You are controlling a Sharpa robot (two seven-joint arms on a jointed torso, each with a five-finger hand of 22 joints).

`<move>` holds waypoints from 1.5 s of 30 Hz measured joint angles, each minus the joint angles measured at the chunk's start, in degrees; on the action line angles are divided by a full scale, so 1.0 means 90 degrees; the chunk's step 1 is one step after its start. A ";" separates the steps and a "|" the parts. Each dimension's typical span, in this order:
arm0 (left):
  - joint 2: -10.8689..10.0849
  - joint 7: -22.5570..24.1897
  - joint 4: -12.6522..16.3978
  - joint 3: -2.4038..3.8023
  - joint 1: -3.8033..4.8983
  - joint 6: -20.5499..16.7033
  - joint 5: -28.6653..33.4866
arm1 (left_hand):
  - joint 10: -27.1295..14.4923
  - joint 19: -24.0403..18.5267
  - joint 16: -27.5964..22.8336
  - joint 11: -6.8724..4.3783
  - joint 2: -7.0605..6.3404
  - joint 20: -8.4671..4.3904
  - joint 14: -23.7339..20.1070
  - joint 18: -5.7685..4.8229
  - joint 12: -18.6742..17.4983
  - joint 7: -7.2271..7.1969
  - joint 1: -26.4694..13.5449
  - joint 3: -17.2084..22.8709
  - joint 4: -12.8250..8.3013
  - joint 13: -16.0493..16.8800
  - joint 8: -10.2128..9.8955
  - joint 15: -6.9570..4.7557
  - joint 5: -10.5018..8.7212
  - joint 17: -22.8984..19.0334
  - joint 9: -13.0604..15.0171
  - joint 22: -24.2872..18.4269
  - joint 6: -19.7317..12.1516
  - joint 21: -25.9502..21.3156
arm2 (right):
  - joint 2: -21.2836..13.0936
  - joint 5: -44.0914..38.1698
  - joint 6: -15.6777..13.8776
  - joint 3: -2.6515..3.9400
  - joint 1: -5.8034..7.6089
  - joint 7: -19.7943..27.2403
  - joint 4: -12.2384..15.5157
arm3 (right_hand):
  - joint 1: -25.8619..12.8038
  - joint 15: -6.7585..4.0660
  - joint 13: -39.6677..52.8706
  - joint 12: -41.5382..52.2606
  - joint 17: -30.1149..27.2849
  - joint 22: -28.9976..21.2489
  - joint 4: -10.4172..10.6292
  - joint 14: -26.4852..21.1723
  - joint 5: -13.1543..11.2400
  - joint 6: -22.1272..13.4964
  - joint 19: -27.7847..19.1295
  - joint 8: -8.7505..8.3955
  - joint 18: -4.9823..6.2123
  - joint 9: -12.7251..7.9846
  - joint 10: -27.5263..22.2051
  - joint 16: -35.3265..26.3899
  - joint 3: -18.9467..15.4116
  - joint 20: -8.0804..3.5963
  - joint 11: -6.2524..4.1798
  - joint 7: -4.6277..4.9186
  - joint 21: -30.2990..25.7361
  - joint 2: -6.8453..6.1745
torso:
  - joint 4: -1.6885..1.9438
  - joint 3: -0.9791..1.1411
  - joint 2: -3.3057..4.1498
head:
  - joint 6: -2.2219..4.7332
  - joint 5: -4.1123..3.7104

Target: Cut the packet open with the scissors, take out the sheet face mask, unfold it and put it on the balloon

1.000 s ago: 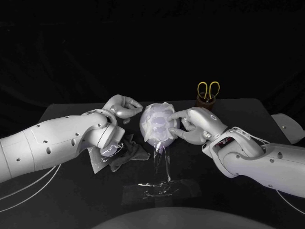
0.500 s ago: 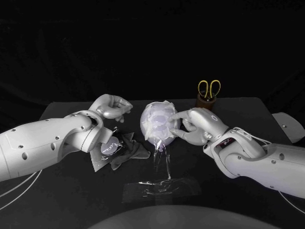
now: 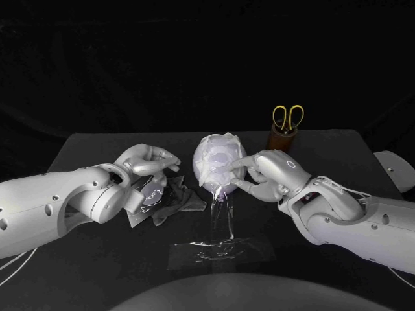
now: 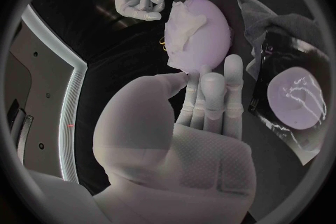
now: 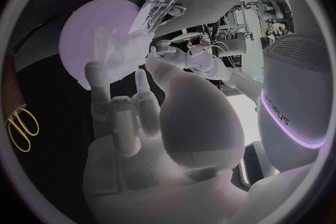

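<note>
A pale balloon (image 3: 217, 167) stands upright on a clear stand (image 3: 219, 246) at mid-table, with the white sheet mask (image 3: 215, 150) draped and wrinkled over its top and front. My right hand (image 3: 264, 172) holds the balloon's right side, thumb and fingertips pressed on the mask (image 5: 112, 47). To the balloon's left, my left hand (image 3: 148, 160) is a short way off it, holding nothing; its fingers (image 4: 213, 95) are stretched toward the balloon (image 4: 199, 33). Yellow-handled scissors (image 3: 286, 118) stand in a brown cup behind.
The cut dark packet (image 3: 161, 197) lies crumpled on the table under my left wrist; it is also seen beside the balloon (image 4: 290, 95). A white object (image 3: 399, 168) sits at the table's right edge.
My left hand has drawn back to the left and toward me. My right hand has stayed on the balloon.
</note>
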 measured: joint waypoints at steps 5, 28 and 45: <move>-0.0012 -0.0051 0.0119 -0.0043 -0.0200 0.0138 0.0120 | 0.0109 0.0045 -0.0110 -0.0004 -0.0155 -0.0022 -0.0007 -0.0004 -0.0252 0.0023 0.0108 -0.0148 -0.0133 -0.0116 -0.0053 0.0003 0.0000 -0.0126 -0.0075 -0.0129 0.0005 -0.0137 | 0.0054 -0.0321 0.0071 -0.0001 -0.0009 -0.0065 -0.0013 | 0.0025 0.0000 0.0001 0.0027 0.0000 0.0002 -0.0018 0.0000 0.0000 0.0045 0.0023 0.0005 -0.0001 0.0000 0.0022 0.0001 0.0018 -0.0023 -0.0023 0.0000 0.0051 0.0025 | 0.0000 0.0001 0.0007 | -0.0021 0.0010; 0.0530 -0.0136 0.0058 -0.0046 -0.0557 -0.0054 -0.0536 | -0.0400 0.0253 0.0802 -0.0068 -0.0425 -0.0022 0.0115 -0.0018 0.1938 0.0000 0.0421 -0.1480 -0.0512 0.1236 -0.0491 -0.0039 -0.0001 0.0960 -0.0504 0.0354 0.0165 0.0159 | 0.0215 -0.0948 0.0578 -0.0002 -0.0017 -0.0558 -0.0082 | 0.0050 -0.0045 0.0004 0.0053 -0.0005 0.0003 -0.0017 -0.0001 0.0000 0.0215 0.0091 0.0123 -0.0004 0.0027 0.0067 -0.0006 0.0017 -0.0047 -0.0068 -0.0055 0.0147 0.0051 | -0.0003 -0.0001 0.0011 | -0.0067 0.0008; 0.0682 -0.0124 0.0022 -0.0006 -0.0568 -0.0325 -0.0828 | -0.1090 0.0672 0.1629 -0.0039 -0.0383 0.0033 0.0521 -0.0062 0.4095 0.0044 0.0560 -0.2003 -0.0318 0.2453 -0.0530 0.0023 -0.0001 0.2180 -0.0656 0.1436 -0.0112 0.1002 | 0.0244 -0.1068 0.0841 -0.0001 -0.0017 -0.0746 -0.0096 | 0.0049 -0.0044 0.0003 0.0078 0.0000 0.0003 -0.0017 -0.0002 0.0000 0.0236 0.0091 0.0123 -0.0006 0.0028 0.0067 0.0013 0.0017 -0.0047 -0.0068 -0.0077 0.0146 0.0051 | -0.0007 0.0001 0.0010 | -0.0074 -0.0004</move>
